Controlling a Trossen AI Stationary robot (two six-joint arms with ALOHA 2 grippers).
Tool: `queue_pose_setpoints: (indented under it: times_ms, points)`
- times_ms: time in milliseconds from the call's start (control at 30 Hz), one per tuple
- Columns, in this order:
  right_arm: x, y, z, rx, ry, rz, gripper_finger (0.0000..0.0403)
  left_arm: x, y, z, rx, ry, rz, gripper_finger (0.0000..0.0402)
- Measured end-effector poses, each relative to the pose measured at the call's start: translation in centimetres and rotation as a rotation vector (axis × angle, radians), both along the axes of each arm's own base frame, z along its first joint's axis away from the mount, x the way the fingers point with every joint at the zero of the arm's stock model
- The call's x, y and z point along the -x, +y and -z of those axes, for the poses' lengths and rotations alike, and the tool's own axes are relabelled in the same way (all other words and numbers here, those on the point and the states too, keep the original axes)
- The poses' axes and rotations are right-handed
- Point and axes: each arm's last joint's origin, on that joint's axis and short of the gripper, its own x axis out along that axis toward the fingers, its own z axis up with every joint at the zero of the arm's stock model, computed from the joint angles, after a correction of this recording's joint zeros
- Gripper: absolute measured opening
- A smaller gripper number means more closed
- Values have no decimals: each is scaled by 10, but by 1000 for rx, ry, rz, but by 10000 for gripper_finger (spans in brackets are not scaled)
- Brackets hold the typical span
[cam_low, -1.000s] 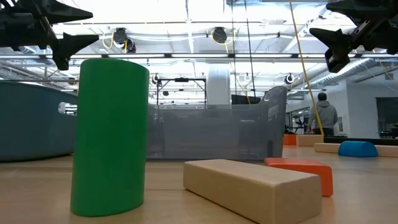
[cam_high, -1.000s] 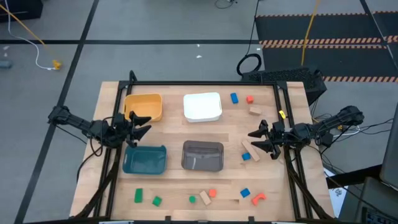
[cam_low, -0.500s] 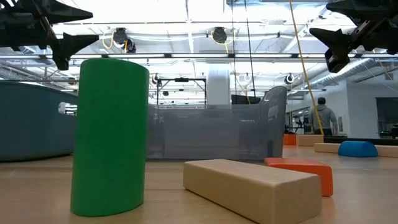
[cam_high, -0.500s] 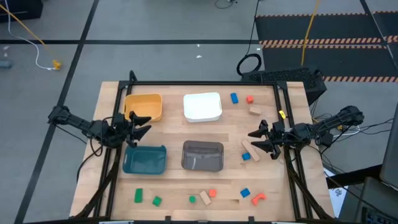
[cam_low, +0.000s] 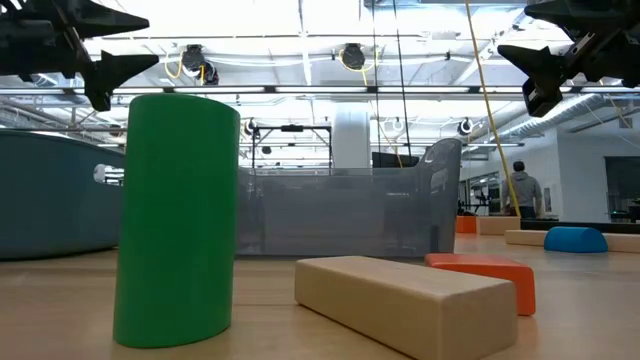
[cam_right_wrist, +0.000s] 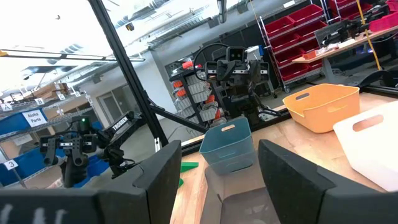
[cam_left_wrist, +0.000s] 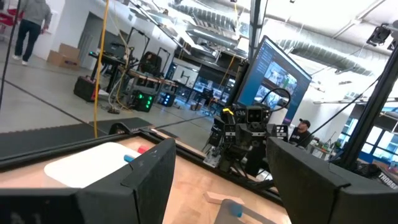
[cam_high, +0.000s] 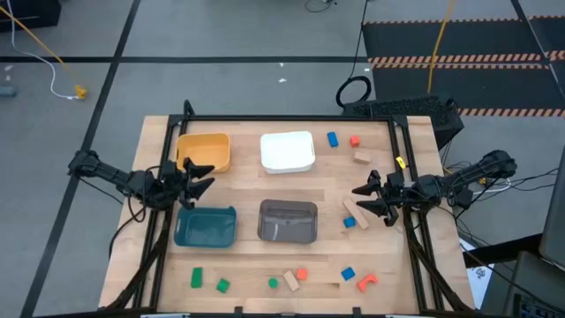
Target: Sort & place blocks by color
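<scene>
- The blocks are judged light, rigid and smooth-faced; a grasp across two flat opposite sides is advised, and the red-orange arch is best taken across its flanks.
- A tan bar and a blue block lie just inboard of the right gripper, which is held open and empty above the worktop.
- The left gripper is likewise open and empty, between the yellow bin and the teal bin; green blocks lie well beyond the teal bin.

A robotics lab or workshop: exposed ceiling ducts, red parts bins on racks, a large monitor, and hazard-striped floor matting.
</scene>
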Motion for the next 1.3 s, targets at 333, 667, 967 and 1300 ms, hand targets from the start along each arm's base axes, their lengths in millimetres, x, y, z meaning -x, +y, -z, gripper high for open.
queue_pose_setpoints:
  times_ms: [333,667,967,1300]
  points:
    - [0,0,0,0,0,1,208,0,0,0,7,-6,-1,251]
    - [0,0,0,0,0,0,208,1,-2,-5,22,-67,90,251]
    - [0,0,0,0,0,0,208,-3,-9,-16,46,-134,302,250]
    - [0,0,0,0,0,1,208,-37,-24,-54,24,49,340,250]
